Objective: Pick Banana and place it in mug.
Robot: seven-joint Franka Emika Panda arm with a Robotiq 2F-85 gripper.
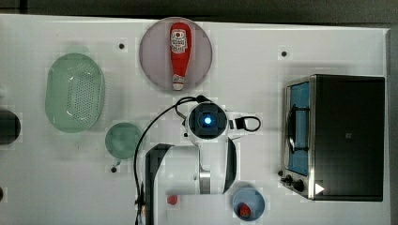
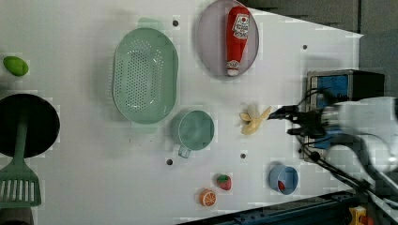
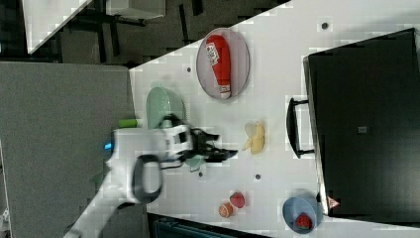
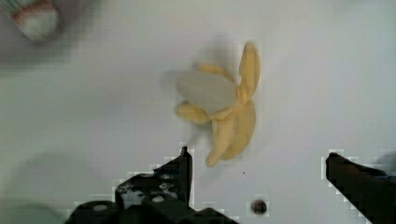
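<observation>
Wrist view shows you the gripper (image 4: 259,163) spread wide, holding nothing, just short of the half-peeled banana (image 4: 226,116) lying on the white table (image 4: 93,116). In the left view, the pale-green mug (image 2: 196,130) sits to the banana's left, apart.

In the top view the white arm (image 1: 206,154) covers the banana, and it also covers a part of the small red piece (image 1: 172,200) at its base. The dark round object (image 1: 8,127) at the top view's left is cut by the edge. In the left view the green spatula (image 2: 19,185) and the black pan (image 2: 26,125) are cut by the edge. In the right view the arm (image 3: 143,158) hides most of the mug (image 3: 194,163). In the wrist view the ketchup bottle (image 4: 32,16) is blurred and cut by the edge.
</observation>
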